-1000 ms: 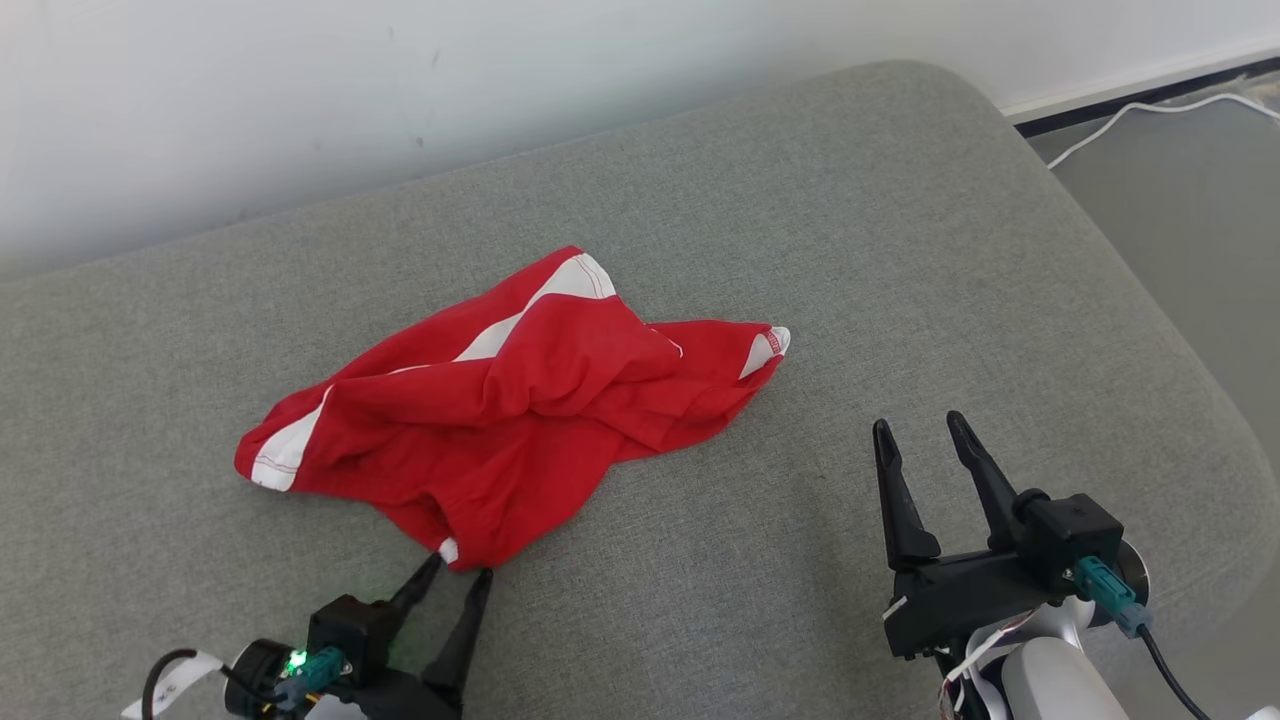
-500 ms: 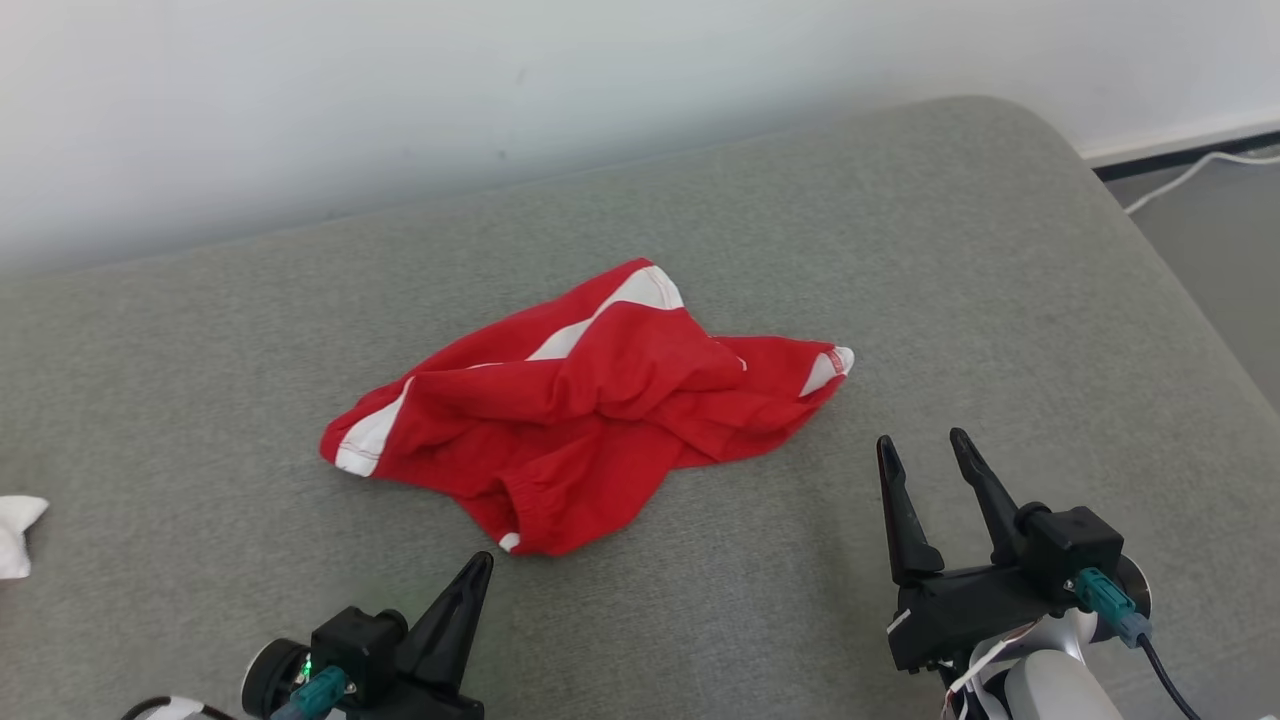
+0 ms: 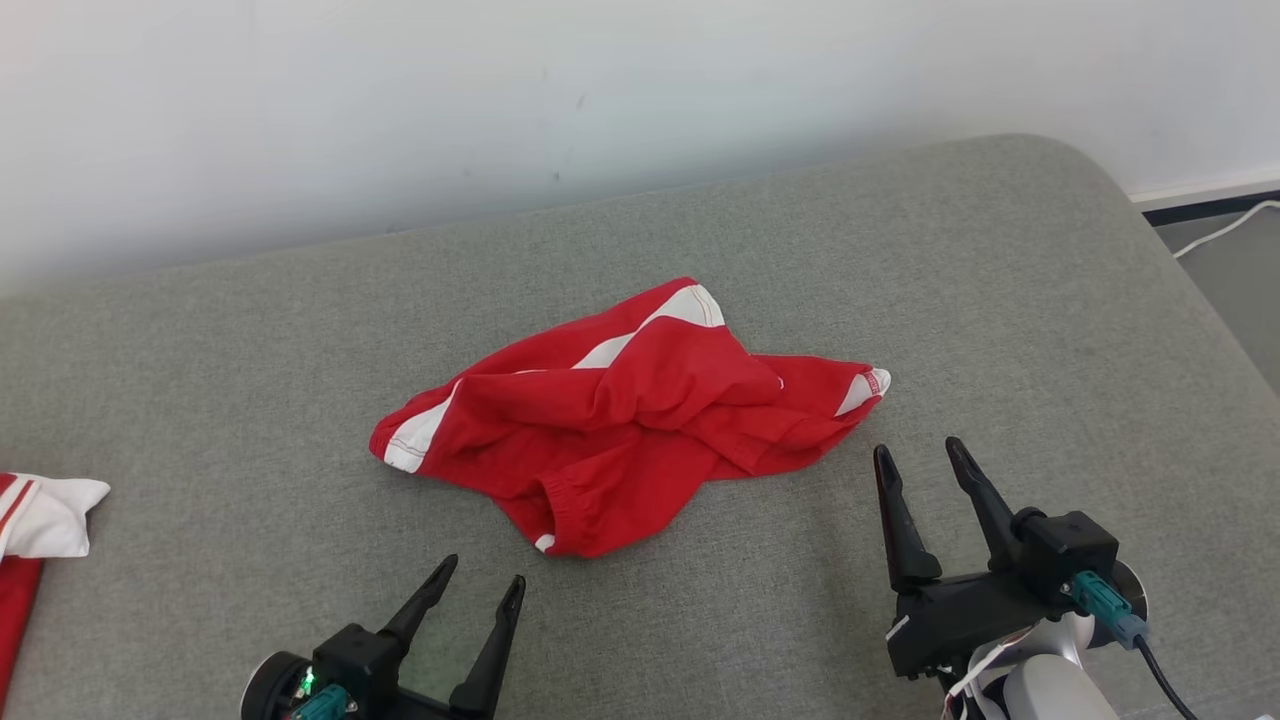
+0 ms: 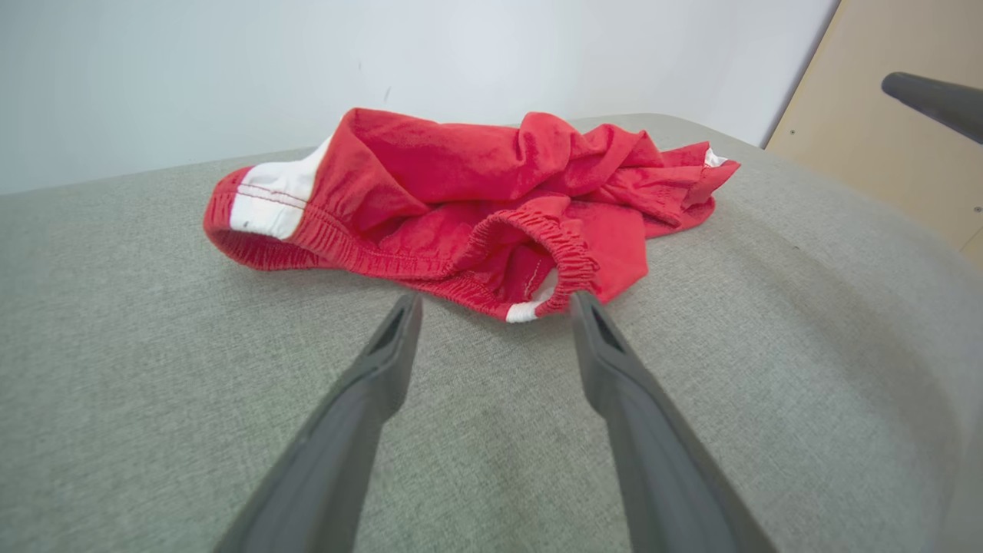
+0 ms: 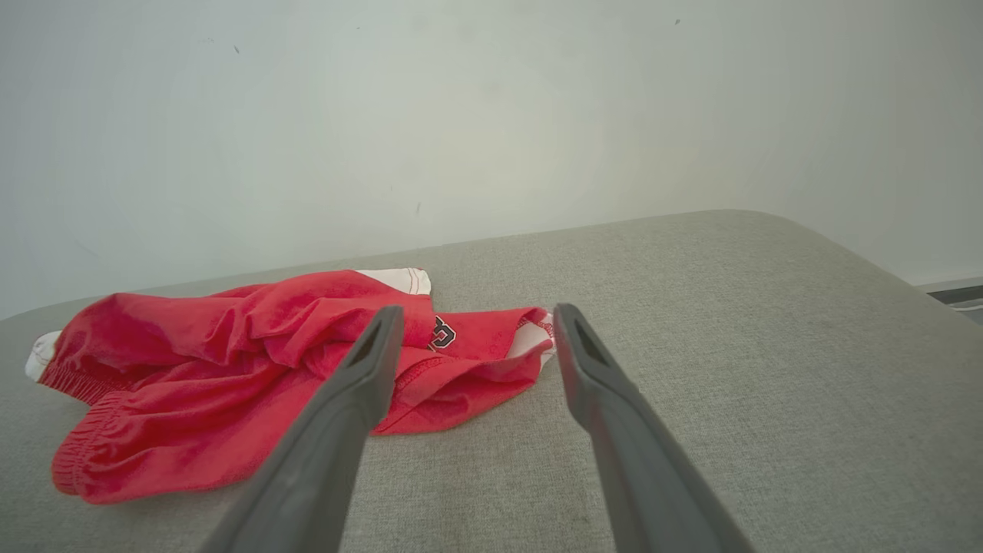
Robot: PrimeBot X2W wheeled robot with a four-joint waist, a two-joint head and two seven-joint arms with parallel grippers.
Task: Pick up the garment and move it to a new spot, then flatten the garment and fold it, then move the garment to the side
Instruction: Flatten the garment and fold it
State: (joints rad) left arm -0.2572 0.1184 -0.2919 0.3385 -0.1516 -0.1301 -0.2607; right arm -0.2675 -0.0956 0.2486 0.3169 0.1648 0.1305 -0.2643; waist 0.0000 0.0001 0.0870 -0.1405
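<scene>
One dark emblem, illegible, on the crumpled red garment

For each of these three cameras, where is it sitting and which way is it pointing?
Head view: high on the robot, looking forward and down at the grey cushion and red garment; left gripper and right gripper at the bottom, both open.
Left wrist view: low over the cushion, looking along its own two fingers at the garment's elastic waistband, wall behind.
Right wrist view: low, looking along its own fingers at the garment's printed logo.
Shared: all three show the garment, crumpled and unheld.
</scene>
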